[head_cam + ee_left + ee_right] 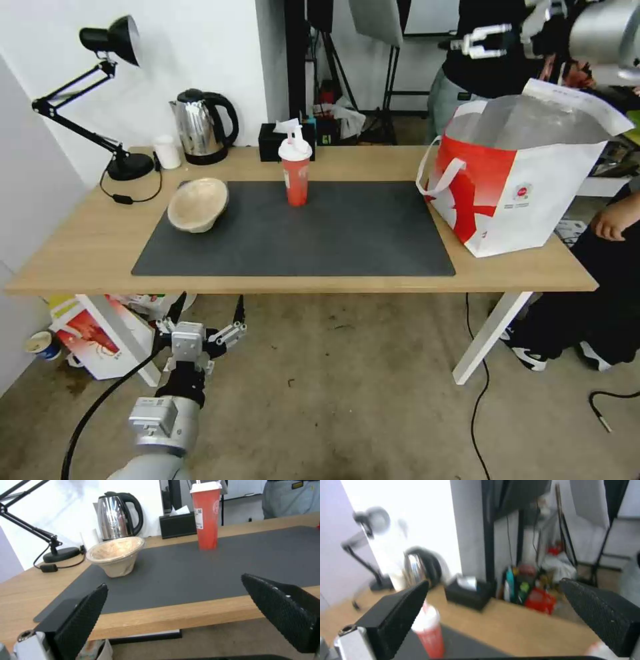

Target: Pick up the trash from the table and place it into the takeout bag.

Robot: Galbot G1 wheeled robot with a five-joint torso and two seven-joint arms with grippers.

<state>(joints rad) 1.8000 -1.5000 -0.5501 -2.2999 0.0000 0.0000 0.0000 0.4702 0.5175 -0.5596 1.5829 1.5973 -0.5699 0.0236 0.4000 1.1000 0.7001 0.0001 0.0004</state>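
The trash on the table (87,247) is a beige pulp bowl (197,203) tilted at the left end of the dark mat, and a red drink cup (295,175) with white lid standing at the mat's back edge. The takeout bag (527,180) stands open on the table's right end, its foil lining showing. My left gripper (200,328) hangs open and empty a little above table height, in front of the table's front edge. Its wrist view looks across the mat at the bowl (116,553) and cup (206,515). My right gripper (471,43) is open and empty, raised high above the bag's far-left rim.
A black desk lamp (110,100), a small white cup (167,152), a steel kettle (200,127) and a black tissue box (287,140) line the back edge. A red-and-white carton (90,333) sits on the floor under the table's left end. White table legs (490,337) stand at the left and right.
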